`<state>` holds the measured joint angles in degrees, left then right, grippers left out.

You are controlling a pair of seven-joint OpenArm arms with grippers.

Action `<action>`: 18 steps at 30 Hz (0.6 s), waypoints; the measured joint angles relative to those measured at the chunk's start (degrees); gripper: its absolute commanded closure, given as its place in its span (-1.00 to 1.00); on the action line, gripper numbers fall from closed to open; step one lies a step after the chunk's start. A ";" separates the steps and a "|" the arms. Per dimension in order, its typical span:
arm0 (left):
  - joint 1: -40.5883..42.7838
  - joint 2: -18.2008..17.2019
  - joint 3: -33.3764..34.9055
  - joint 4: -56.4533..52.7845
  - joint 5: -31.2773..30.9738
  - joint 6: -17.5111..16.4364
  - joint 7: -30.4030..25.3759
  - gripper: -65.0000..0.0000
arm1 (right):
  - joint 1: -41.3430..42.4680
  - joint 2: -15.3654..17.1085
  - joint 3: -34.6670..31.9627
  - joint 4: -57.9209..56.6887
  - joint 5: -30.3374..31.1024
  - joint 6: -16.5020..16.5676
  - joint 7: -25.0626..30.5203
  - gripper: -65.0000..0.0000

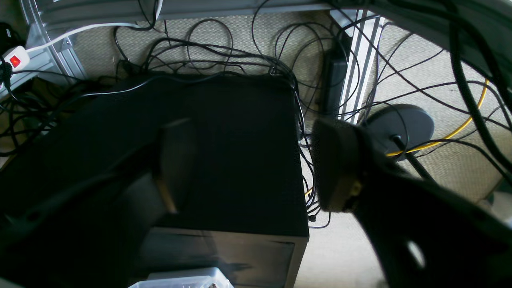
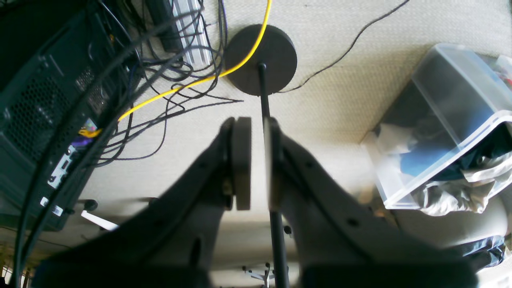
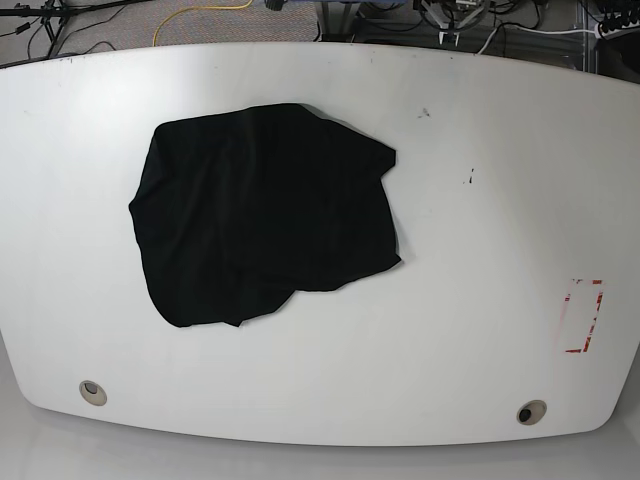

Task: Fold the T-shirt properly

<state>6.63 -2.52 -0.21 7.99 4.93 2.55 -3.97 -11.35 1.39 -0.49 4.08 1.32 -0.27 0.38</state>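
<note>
The black T-shirt (image 3: 265, 215) lies in a rumpled, roughly square heap on the left middle of the white table (image 3: 480, 230). No arm or gripper shows in the base view. In the left wrist view my left gripper (image 1: 256, 168) hangs open over the floor, its fingers (image 1: 336, 168) wide apart with nothing between them. The right wrist view shows my right gripper (image 2: 258, 164) shut to a narrow slit and empty, also above the floor. Neither wrist view shows the T-shirt.
A red-outlined rectangle (image 3: 583, 316) marks the table's right side. Two round holes (image 3: 92, 391) sit near the front edge. Below the grippers are a black computer case (image 1: 240, 160), tangled cables, a round stand base (image 2: 261, 59) and a clear plastic bin (image 2: 440, 120).
</note>
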 measured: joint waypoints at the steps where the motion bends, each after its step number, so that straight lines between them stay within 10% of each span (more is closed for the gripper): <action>1: 0.00 0.00 0.00 0.02 0.02 0.00 0.00 -0.44 | 0.00 0.00 0.00 0.00 0.00 0.00 0.00 0.83; 18: -0.02 0.09 -0.07 0.11 0.00 0.00 -0.44 -0.43 | -0.13 0.04 -0.15 -0.11 0.00 -0.39 0.02 0.83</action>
<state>6.61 -2.44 -0.27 8.10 4.93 2.55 -4.40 -11.49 1.43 -0.64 3.97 1.32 -0.67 0.40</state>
